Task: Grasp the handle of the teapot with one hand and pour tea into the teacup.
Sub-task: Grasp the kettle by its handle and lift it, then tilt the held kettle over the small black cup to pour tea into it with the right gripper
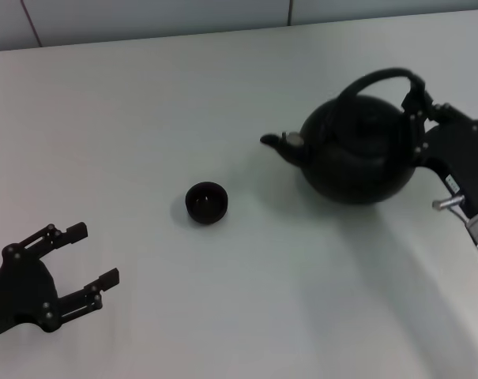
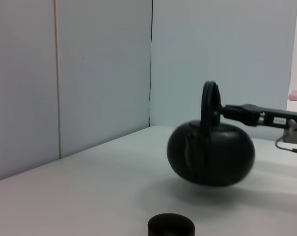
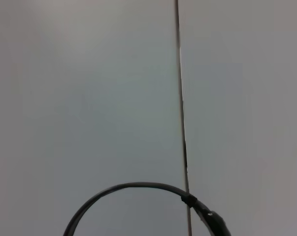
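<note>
Black teapot [image 1: 355, 154] hangs lifted by right gripper [image 1: 416, 99] beside teacup [image 1: 205, 202]

Right gripper [image 1: 416, 106] clamped (left gripper [image 1: 84, 257] agape)

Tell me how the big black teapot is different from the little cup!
The teapot is much bigger than the teacup. The teapot has a spout and a tall arched handle; the teacup has neither. The right gripper holds the teapot by its handle, and the left wrist view shows it lifted off the table; the teacup sits on the table untouched. Both are round and dark.
</note>
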Robot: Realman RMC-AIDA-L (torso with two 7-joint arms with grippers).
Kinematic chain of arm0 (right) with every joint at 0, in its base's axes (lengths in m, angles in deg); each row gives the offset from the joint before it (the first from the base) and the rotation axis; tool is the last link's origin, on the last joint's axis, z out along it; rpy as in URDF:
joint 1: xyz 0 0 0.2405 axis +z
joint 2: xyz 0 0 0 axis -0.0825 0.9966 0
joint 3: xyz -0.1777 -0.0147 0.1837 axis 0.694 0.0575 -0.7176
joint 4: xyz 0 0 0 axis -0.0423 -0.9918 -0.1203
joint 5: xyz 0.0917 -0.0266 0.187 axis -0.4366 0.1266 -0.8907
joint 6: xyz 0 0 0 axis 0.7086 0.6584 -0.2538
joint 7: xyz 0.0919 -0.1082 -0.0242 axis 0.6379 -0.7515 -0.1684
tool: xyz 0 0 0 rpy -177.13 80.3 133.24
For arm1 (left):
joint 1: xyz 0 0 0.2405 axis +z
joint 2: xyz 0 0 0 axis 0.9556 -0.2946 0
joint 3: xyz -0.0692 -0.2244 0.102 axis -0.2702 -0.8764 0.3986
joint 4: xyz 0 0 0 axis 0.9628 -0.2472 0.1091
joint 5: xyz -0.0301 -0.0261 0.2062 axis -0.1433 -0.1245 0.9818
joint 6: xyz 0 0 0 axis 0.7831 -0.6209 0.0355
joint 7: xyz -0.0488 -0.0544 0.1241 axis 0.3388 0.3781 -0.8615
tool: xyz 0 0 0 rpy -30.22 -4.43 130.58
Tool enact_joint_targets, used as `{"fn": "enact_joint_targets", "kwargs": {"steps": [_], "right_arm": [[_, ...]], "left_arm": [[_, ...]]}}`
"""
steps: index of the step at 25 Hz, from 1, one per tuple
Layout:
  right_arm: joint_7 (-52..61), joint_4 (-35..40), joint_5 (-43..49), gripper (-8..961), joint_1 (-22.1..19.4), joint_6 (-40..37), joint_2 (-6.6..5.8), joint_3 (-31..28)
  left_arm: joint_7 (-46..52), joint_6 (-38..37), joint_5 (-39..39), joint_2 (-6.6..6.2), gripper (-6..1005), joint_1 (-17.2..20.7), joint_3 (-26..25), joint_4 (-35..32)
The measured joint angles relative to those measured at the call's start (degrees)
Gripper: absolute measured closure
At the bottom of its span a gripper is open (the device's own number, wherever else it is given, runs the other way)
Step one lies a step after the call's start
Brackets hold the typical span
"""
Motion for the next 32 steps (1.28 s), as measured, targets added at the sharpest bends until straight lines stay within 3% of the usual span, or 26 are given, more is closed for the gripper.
{"fn": "enact_joint_targets", "kwargs": {"steps": [6, 14, 26, 32], "right_arm": [[7.7, 6.3, 0.3, 869, 4.5, 2.7, -0.11, 0.4], [8.8, 7.1, 1.1, 866, 6.4, 4.9, -0.21, 0.9], [26.4, 19.2, 18.5, 861, 14.6, 8.0, -0.46, 1.1], [27.3, 20.6, 20.2, 858, 16.7, 9.7, -0.54, 4.0]], "left_arm": [[0.0, 0.0, 0.0, 0.36, 198, -0.1, 0.0, 0.0], [0.0, -0.1, 0.0, 0.42, 198, 0.0, 0.0, 0.0], [0.0, -0.2, 0.0, 0.74, 198, 0.0, 0.0, 0.0], [-0.2, -0.2, 0.0, 0.79, 198, 0.1, -0.7, 0.0]]}}
